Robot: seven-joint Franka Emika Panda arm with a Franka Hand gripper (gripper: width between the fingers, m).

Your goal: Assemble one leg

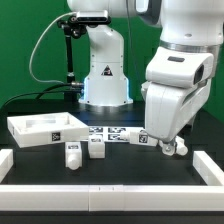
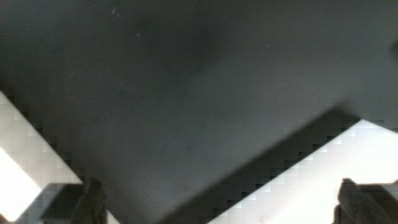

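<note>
Two legs, small white stubby posts with tags, stand on the dark table in the exterior view [image 1: 72, 153] [image 1: 96, 150]. A third leg [image 1: 181, 146] lies on its side at the exterior view's right, right beside my gripper [image 1: 166, 147], which hangs low over the table. In the wrist view my gripper [image 2: 222, 208] is open, with its dark fingertips [image 2: 79, 206] wide apart and dark table and part of a white surface between them. No leg shows in the wrist view.
The large white tray-shaped panel [image 1: 40, 128] lies at the exterior view's left. The marker board [image 1: 115, 133] lies behind the legs. A white rail [image 1: 110, 196] borders the table's front and sides. White surfaces [image 2: 356, 160] show at the wrist view's edges; I cannot tell what they are.
</note>
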